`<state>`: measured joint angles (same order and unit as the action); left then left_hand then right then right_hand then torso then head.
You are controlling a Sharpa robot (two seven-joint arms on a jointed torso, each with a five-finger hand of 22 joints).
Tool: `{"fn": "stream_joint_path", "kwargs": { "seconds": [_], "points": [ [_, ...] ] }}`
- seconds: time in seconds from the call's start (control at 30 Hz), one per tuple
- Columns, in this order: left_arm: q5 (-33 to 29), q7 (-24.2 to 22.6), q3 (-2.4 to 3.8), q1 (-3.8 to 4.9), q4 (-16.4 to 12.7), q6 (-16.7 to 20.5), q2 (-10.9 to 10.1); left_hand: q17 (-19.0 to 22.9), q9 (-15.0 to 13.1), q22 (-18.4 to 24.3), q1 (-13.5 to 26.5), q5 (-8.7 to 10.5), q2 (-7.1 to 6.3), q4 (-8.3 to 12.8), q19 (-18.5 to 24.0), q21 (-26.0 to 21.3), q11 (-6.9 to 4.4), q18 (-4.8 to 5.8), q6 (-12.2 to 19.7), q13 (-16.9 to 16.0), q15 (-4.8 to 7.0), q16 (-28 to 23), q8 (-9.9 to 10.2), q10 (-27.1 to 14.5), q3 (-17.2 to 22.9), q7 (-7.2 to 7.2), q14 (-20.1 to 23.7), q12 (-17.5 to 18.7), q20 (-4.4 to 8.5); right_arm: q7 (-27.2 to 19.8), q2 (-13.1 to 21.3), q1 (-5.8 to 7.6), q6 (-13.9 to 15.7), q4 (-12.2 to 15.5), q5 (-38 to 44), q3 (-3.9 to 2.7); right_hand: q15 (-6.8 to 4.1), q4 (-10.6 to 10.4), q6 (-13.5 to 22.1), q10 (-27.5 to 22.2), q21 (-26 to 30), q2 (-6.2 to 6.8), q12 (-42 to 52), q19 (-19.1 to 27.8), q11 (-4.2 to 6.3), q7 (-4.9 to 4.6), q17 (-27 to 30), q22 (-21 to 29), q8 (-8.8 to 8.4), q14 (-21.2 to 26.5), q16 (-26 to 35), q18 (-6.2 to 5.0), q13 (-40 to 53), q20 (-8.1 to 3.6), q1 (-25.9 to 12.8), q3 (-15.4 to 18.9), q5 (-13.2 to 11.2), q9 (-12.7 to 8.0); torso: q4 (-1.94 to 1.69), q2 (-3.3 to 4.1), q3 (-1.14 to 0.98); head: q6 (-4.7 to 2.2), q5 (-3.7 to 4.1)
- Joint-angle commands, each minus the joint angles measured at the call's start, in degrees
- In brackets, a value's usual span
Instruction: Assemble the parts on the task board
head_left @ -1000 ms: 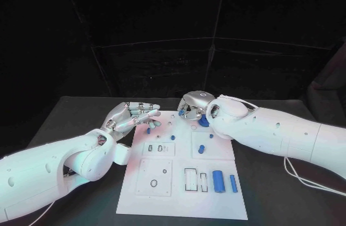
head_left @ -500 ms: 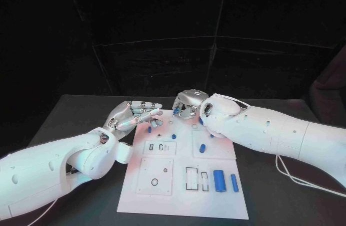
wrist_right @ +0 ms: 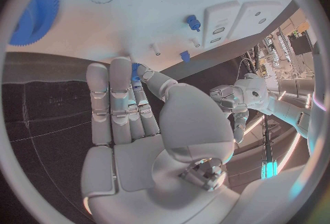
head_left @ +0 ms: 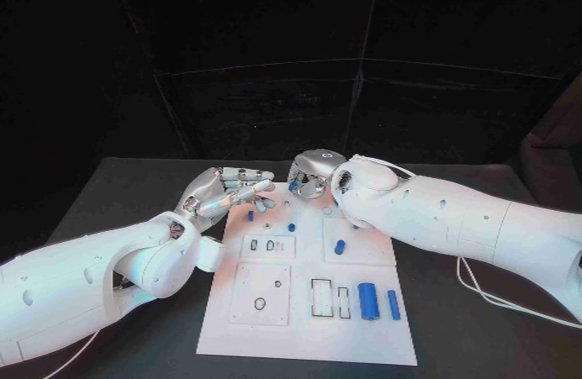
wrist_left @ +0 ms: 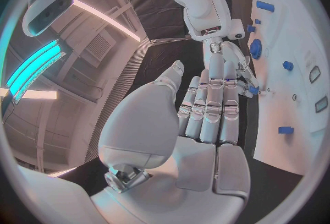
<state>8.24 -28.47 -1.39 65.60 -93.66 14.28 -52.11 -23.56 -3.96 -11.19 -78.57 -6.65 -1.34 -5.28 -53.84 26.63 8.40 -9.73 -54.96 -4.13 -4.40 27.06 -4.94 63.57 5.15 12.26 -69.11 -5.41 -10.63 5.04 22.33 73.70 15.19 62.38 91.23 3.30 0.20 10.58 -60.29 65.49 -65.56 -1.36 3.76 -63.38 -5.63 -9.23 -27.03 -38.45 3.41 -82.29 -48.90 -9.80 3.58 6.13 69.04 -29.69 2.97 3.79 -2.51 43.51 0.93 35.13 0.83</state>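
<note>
At the task board's (head_left: 309, 312) far edge, two hands met: the right hand (head_left: 313, 176) pinched one small blue part (wrist_right: 135, 71); the left hand (head_left: 227, 191) hovered empty, fingers apart.

White task board (head_left: 238, 328), blue parts (head_left: 367, 302), black table (head_left: 121, 186), silver hands.
</note>
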Motion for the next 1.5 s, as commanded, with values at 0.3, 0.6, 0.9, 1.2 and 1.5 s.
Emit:
{"fn": "stream_joint_path", "kwargs": {
  "seconds": [0.3, 0.6, 0.9, 1.2, 1.5],
  "points": [
    [0.4, 0.2, 0.02, 0.21, 0.1, -1.1, 0.1, -0.1, 0.0, 0.1, 0.2, 0.18, 0.56, 0.3, 0.3, 0.1, 0.01, -0.61, 0.1, 0.1, 0.12, -0.2, 0.3, -0.3, 0.0, 0.16, 0.3, 0.3, -0.03, 1.4, -0.9, 0.14, -2.4, -0.9, 1.9, -0.04, 0.14, -0.2, 0.5, -0.5, -0.3, 1.02, -0.3, 0.5, -0.01, -0.17, 0.2, 0.0, 0.26, 0.2, -0.3, 0.53, -0.1, 0.21, -0.2, -0.4, -0.1, 0.1, -0.08, 0.14, 0.07, 0.46, 0.03],
    [0.4, 0.2, 0.02, 0.28, 0.1, -1.3, 0.1, -0.1, 0.0, 0.1, 0.2, 0.18, 0.56, 0.3, 0.3, 0.1, 0.01, -0.61, 0.1, 0.1, 0.12, -0.2, 0.3, -0.3, 0.0, 0.16, 0.3, 0.3, -0.03, 3.2, -1.5, 0.14, -1.3, -1.5, 2.7, -0.03, 0.25, -0.4, 1.1, -1.1, -0.3, 1.69, -0.3, 0.8, -0.16, -0.28, 0.5, 0.2, 0.17, 0.4, -0.2, 0.48, -0.1, 0.32, -0.5, -0.7, 0.0, 0.0, 0.02, 0.11, 0.04, 0.73, -0.09],
    [0.4, 0.2, 0.02, 0.29, 0.2, -1.4, 0.2, -0.1, 0.0, 0.1, 0.2, 0.17, 0.62, 0.4, 0.3, 0.1, 0.02, -0.62, 0.1, 0.1, 0.11, -0.2, 0.3, -0.3, 0.0, 0.17, 0.4, 0.3, -0.05, 3.5, -2.0, 0.14, -1.1, -2.0, 2.9, -0.03, 0.66, -0.8, 2.7, -3.1, 0.0, 3.24, -0.3, 1.5, -0.67, -0.76, 1.4, 1.0, 0.12, 0.9, 0.0, 0.36, -0.1, 0.68, -0.7, -1.2, 0.0, -0.1, 0.05, 0.09, 0.03, 0.81, -0.28],
    [0.4, 0.4, 0.02, 0.29, 0.4, -1.4, 0.3, -0.1, 0.0, 0.1, 0.2, 0.17, 0.62, 0.4, 0.3, 0.1, 0.02, -0.62, 0.1, 0.1, 0.11, -0.2, 0.3, -0.3, 0.0, 0.17, 0.4, 0.3, -0.05, 2.5, -2.3, 0.14, -2.4, -1.9, 2.7, -0.03, 0.78, -1.0, 3.3, -3.7, 0.1, 3.93, -0.2, 1.8, -0.79, -0.81, 1.5, 1.3, 0.15, 1.0, 0.0, 0.29, 0.0, 0.83, -0.8, -0.9, 0.1, 0.0, 0.01, 0.07, 0.02, 0.84, -0.22],
    [0.4, 0.4, 0.02, 0.29, 0.5, -1.4, 0.2, -0.1, 0.0, 0.1, 0.2, 0.17, 0.62, 0.4, 0.3, 0.1, 0.02, -0.62, 0.1, 0.1, 0.11, -0.2, 0.3, -0.3, 0.0, 0.17, 0.4, 0.3, -0.05, 2.0, -2.0, 0.14, -1.7, -1.9, 2.0, -0.03, 1.15, -1.8, 5.5, -5.8, 1.6, 5.79, -0.1, 3.6, -1.25, -1.32, 1.9, 3.9, 0.11, 1.5, 0.2, -0.13, 0.0, 1.23, -1.4, 1.8, 0.0, -0.1, 0.06, 0.07, 0.05, 0.89, -0.32]
  ]
}}
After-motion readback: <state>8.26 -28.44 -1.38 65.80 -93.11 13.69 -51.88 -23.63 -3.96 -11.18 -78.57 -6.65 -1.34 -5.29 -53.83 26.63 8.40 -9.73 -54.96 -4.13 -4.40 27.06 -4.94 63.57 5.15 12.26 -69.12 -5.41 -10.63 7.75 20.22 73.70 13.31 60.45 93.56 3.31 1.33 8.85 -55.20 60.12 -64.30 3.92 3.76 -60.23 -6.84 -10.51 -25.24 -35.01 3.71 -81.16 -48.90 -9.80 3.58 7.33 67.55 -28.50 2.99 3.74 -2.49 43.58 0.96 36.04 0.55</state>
